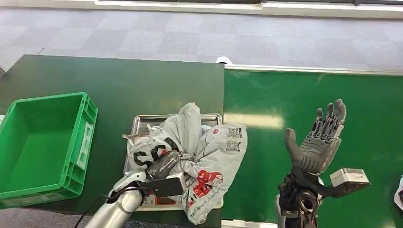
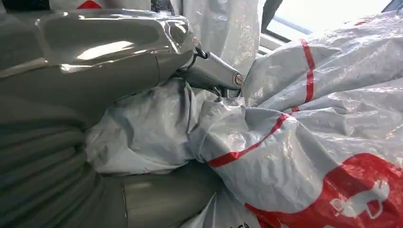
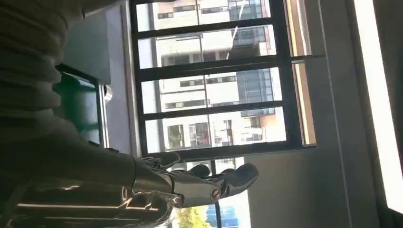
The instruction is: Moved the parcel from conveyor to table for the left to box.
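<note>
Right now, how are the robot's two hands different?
The left hand is down on the grey parcel and grips its crumpled plastic; the right hand is raised over the green conveyor and holds nothing. The left hand's fingers curl into the bag, while the right hand's fingers are spread and point up. Both are dark grey hands on silver arms.

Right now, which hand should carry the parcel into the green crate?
The left hand. It already grips the grey parcel on the metal tray, next to the green crate. The right hand is raised and open above the conveyor, on the far side.
</note>
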You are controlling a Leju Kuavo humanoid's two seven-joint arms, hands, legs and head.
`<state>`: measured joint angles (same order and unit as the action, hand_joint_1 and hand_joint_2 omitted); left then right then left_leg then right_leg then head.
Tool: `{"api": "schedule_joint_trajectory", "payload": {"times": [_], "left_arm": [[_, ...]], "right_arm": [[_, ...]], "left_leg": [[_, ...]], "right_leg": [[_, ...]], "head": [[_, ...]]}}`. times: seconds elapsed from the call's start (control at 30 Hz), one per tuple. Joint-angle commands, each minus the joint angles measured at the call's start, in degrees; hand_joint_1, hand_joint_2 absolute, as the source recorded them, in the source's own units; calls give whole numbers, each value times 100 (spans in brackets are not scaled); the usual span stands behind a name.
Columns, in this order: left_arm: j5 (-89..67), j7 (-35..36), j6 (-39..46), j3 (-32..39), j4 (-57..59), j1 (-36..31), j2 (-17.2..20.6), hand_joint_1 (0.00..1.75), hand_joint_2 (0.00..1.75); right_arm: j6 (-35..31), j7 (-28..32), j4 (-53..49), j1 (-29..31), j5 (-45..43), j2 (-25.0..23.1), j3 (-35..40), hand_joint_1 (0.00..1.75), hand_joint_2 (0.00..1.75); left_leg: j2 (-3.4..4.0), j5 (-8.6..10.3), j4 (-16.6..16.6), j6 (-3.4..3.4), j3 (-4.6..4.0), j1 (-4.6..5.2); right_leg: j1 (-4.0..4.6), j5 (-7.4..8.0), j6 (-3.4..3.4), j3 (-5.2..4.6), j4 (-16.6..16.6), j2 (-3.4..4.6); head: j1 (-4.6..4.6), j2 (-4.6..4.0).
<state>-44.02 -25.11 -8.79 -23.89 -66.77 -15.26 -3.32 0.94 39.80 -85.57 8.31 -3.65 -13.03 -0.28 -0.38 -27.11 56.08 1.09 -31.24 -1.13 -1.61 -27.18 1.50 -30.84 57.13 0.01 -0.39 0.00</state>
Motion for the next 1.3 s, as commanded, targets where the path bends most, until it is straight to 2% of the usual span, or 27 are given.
{"api": "schedule_joint_trajectory", "payload": {"times": [0.03, 0.07, 0.1, 0.13, 0.17, 0.2, 0.23, 0.27, 0.3, 0.33, 0.37, 0.4, 0.43, 0.53, 0.57, 0.67, 0.77, 0.9, 1.0, 1.1, 1.13, 1.17, 1.2, 1.23, 1.27, 1.3], "left_arm": [[63, -82, 118, -89, 371, 261, 122, 175, 175], [174, -230, 328, 22, 213, 280, 81, 175, 175], [943, -990, 1106, 787, -552, 554, -360, 175, 175], [1202, -1489, 3266, 1522, -1389, 510, -105, 175, 175], [871, -1327, 4843, 1968, -1643, 392, 41, 175, 175], [740, -1025, 4681, 2233, -1854, 292, 234, 175, 175], [500, -927, 4804, 2396, -1842, 253, 244, 175, 175], [-83, -875, 4879, 2776, -1827, 185, 134, 175, 175], [-164, -904, 4879, 2854, -1786, 156, 126, 175, 175], [-143, -987, 4879, 2906, -1717, 134, 113, 175, 175], [-753, -1197, 4879, 3462, -1705, 21, -183, 175, 175], [-751, -1397, 4879, 3758, -1736, -52, -336, 175, 175], [-757, -1489, 4879, 4197, -1756, -274, -379, 175, 175], [-189, -1489, 4879, 4619, -2137, -573, -138, 175, 175], [216, -1489, 4879, 4721, -2731, -593, -43, 175, 175], [-51, -1489, 4879, 5267, -3259, -647, -191, 175, 175], [-803, -1489, 4879, 5875, -3044, -899, -353, 175, 175], [-1107, -1489, 4879, 6202, -2547, -1106, -332, 175, 175], [-1590, -1489, 4879, 6614, -1885, -1391, -328, 175, 175], [-2249, -1460, 4879, 7211, -726, -1843, -347, 175, 175], [-2776, -880, 4879, 7129, -465, -1834, -249, 175, 175], [-2871, -180, 4879, 6738, -105, -1745, -18, 175, 175], [-3411, 854, 4860, 6289, 520, -1696, 310, 175, 175], [-3448, 1501, 4738, 5802, 885, -1699, 585, 175, 175], [-3907, 2337, 4142, 5443, 1149, -1688, 801, 175, 175], [-3969, 2607, 3835, 5256, 1391, -1727, 898, 175, 175]], "right_arm": [[-54, 20, 58, -6, -21, 28, 23, 0, 175], [-70, 20, 27, -25, -36, 35, 13, 0, 175], [-47, 20, 53, -49, -89, 53, 58, 0, 175], [-128, 20, 4, -97, -144, 63, 123, 0, 175], [-171, 20, -55, -149, -141, 56, 147, 0, 175], [-193, 20, -119, -207, -134, 58, 159, 0, 175], [-214, 20, -155, -236, -124, 51, 150, 0, 175], [-236, 20, -206, -285, -118, 51, 135, 0, 175], [-228, 20, -226, -312, -125, 57, 129, 0, 175], [-239, 20, -241, -329, -126, 61, 117, 0, 175], [-231, 20, -262, -353, -131, 60, 94, 0, 175], [-212, 20, -252, -354, -135, 66, 93, 0, 175], [-209, 20, -234, -342, -145, 62, 83, 0, 175], [-169, 20, -114, -251, -173, -23, 86, 0, 175], [-142, 20, 5, -193, -217, -31, 156, 0, 175], [-215, 20, 28, -171, -254, -63, 205, 0, 175], [-229, 20, -150, -331, -226, -40, 185, 0, 175], [-192, 20, -193, -371, -198, -71, 124, 0, 175], [-193, 20, -223, -395, -173, -107, 65, 0, 175], [-247, 20, -299, -443, -192, -78, 55, 0, 175], [-262, 20, -320, -455, -183, -73, 47, 0, 175], [-268, 20, -331, -451, -177, -63, 32, 0, 175], [-292, 20, -335, -429, -179, -57, 1, 0, 175], [-290, 20, -331, -407, -182, -34, -17, 0, 175], [-253, 20, -317, -372, -180, -16, -65, 0, 175], [-221, 20, -311, -350, -165, 1, -105, 0, 175]], "left_leg": [[16, 8, -14, -7, -7, 2], [13, 5, -10, -5, -3, 2], [19, 12, -15, -8, -17, 0], [15, 6, -8, -6, -14, 0], [20, 12, -12, -8, -25, 0], [36, 4, 8, -8, -48, -7], [34, -1, 16, 0, -43, -12], [32, 1, 16, 0, -53, -13], [26, 0, 18, 1, -58, -14], [51, 10, 22, -4, -97, -19], [31, 16, -4, 1, -75, -9], [43, 18, -12, 3, -69, -13], [24, 8, 6, 3, -69, -17], [17, 12, 8, -10, -89, -21], [21, 12, 11, 4, -94, -19], [77, 7, 10, 8, -100, -21], [44, 11, 2, 8, -92, -15], [47, 14, 2, 1, -96, -15], [36, 18, -7, 7, -88, -12], [25, 27, -18, 5, -83, -9], [27, 22, -13, 7, -81, -6], [24, 30, -23, 5, -80, -7], [28, 19, -11, 8, -79, -7], [26, 25, -17, 5, -80, -8], [16, 26, -18, 7, -79, -6], [17, 30, -21, 6, -81, -8]], "right_leg": [[1, 12, -13, -14, -11, 12], [1, 8, -10, -9, -8, 10], [4, 17, -16, -25, -13, 14], [2, 10, -12, -21, -7, 11], [4, 17, -17, -33, -10, 14], [11, 17, -19, -60, 4, 30], [14, 11, -15, -53, 15, 30], [16, 12, -17, -58, 19, 29], [17, 10, -16, -62, 20, 22], [26, 24, -40, -118, 29, 40], [16, 22, -34, -90, 9, 24], [20, 26, -39, -98, 4, 36], [22, 14, -27, -85, 13, 19], [27, 17, -30, -99, 5, 8], [21, 13, -19, -106, 16, 16], [25, 23, -33, -130, 21, 65], [19, 16, -27, -116, 14, 39], [20, 20, -32, -119, 11, 37], [16, 17, -32, -114, 10, 30], [14, 21, -36, -107, 1, 16], [10, 16, -31, -106, 7, 20], [12, 22, -36, -105, -1, 16], [10, 14, -28, -102, 7, 21], [13, 20, -34, -103, 2, 18], [11, 17, -33, -100, 4, 10], [13, 21, -37, -105, 2, 9]], "head": [[0, 0], [-2, 0], [0, 0], [0, 0], [-2, 0], [0, 0], [0, 0], [-2, 0], [-2, 0], [4, 0], [-4, 0], [-4, 0], [-2, 0], [-2, 0], [4, 0], [-7, 0], [0, 0], [2, 0], [0, 0], [2, 0], [0, 0], [2, 0], [-2, 0], [2, 0], [-2, 0], [-2, 0]]}}
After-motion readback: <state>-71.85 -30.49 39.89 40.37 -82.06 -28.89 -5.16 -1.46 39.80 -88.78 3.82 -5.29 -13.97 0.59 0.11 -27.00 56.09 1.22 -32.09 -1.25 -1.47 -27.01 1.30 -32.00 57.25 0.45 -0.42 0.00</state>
